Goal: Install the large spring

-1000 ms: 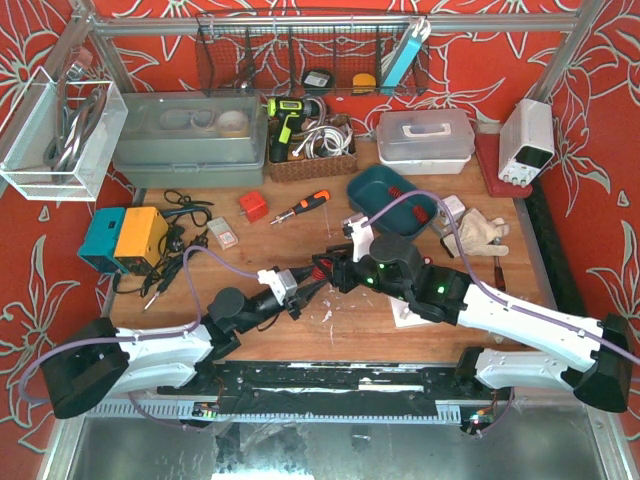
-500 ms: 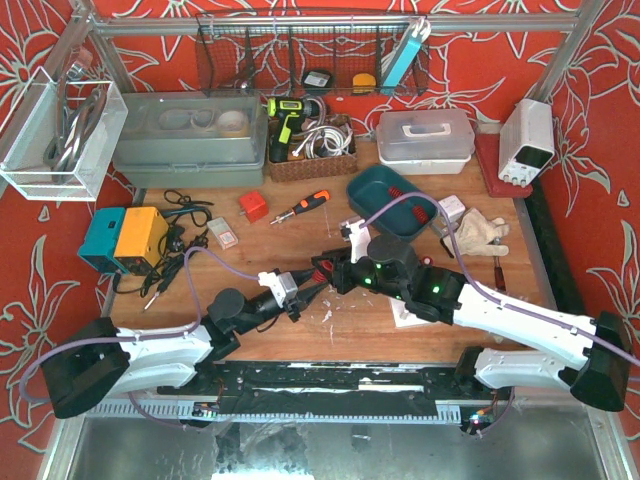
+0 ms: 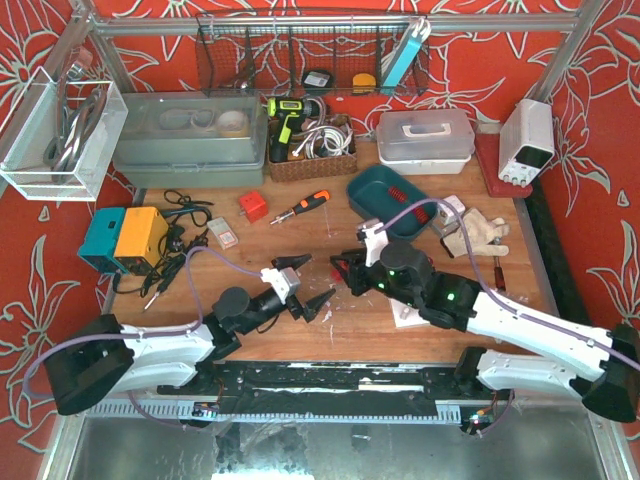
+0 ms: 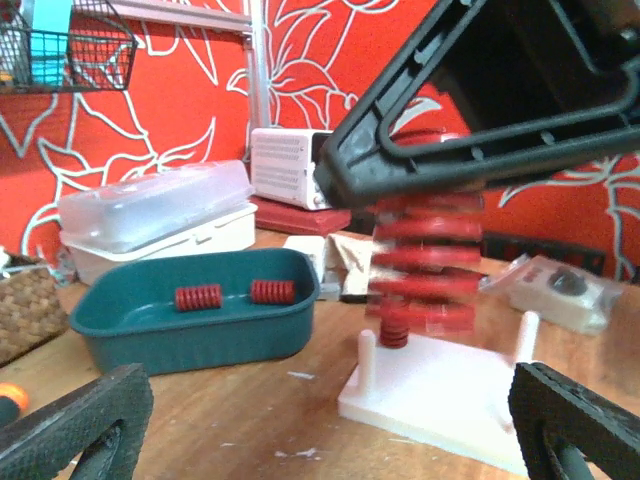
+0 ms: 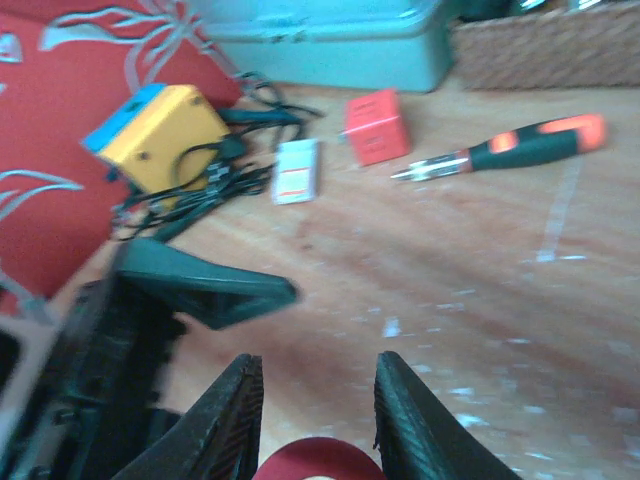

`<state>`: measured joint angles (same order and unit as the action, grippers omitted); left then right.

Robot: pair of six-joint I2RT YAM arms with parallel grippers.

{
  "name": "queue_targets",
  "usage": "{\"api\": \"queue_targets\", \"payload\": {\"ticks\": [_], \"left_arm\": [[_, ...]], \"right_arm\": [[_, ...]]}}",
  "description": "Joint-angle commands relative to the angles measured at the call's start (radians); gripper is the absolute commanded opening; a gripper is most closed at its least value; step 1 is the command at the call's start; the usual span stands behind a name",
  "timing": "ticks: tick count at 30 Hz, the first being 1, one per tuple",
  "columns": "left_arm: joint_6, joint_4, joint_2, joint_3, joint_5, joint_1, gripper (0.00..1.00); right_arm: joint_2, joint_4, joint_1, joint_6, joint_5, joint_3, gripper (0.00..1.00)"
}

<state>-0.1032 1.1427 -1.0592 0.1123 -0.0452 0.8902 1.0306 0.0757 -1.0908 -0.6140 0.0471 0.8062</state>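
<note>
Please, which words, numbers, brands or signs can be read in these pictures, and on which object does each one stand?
No text is legible in any view.
Small white packet: red printed patch, too blurred to read.
White box-shaped device: front panel markings, too small to read.
Clear bag: dark contents, no readable print.

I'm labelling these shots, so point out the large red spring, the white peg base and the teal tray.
large red spring [image 4: 425, 258]: left wrist view, a middle coil.
white peg base [image 4: 440, 385]: left wrist view, its flat top.
teal tray [image 4: 195, 338]: left wrist view, its front wall.
</note>
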Motion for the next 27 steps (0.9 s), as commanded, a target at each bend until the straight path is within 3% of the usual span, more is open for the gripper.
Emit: {"api": "queue_targets", "payload": {"ticks": [1,5,9,18,27], "left_arm": [[0.031,-0.058,0.032,0.023,0.029,0.0,1.0],[0.063,-0.154,0.05,0.031,0.1,0.004,1.0],[0.068,-0.184,0.028,0.033,0.136,0.006,1.0],[0.058,-0.173,0.031,0.014,0.149,0.006,1.0],[0.049,-0.16,0.05,-0.001,0.181,0.006,1.0]], "right_arm": [[-0.098,0.155,0.005,0.12,0.29,-0.014,0.0],[-0.184,0.26,0.005,0.193,0.523,-0.053,0.0],[-0.225,0.24,0.02,0.27,0.652,-0.123,0.0],[-0.154,0.06,0.246,0.198,0.386,-0.23,0.0],[-0.031,-0.058,0.295,0.243,0.38,-0.244,0.0]]}}
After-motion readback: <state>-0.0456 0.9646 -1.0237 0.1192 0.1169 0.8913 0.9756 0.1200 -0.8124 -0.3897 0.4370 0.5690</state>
